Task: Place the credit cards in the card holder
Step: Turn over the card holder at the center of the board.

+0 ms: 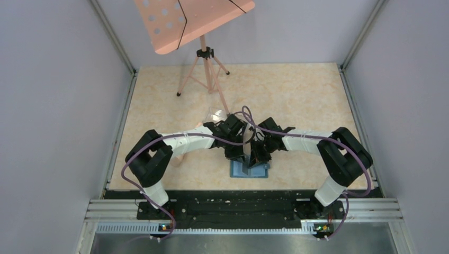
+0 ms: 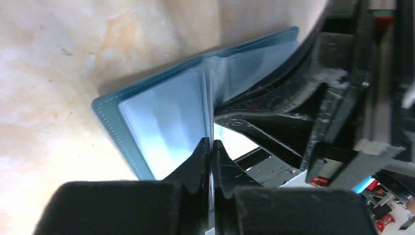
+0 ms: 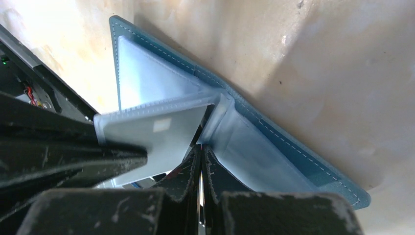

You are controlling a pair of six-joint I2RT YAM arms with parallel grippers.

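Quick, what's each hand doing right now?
Left hand: closed, pinching an inner pocket leaf of the card holder.
Right hand: closed at the fold, apparently pinching a thin edge of the card holder.

The scene is lit brightly and evenly. A soft shadow is cast on the table (image 3: 342,73) beside the wallet (image 3: 274,147). Its plastic sleeves (image 3: 151,132) are washed pale by glare; the nearest foreground is blurred.

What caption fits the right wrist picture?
Open teal card holder on the table, one clear pocket lifted, right gripper jaws shut at its fold.
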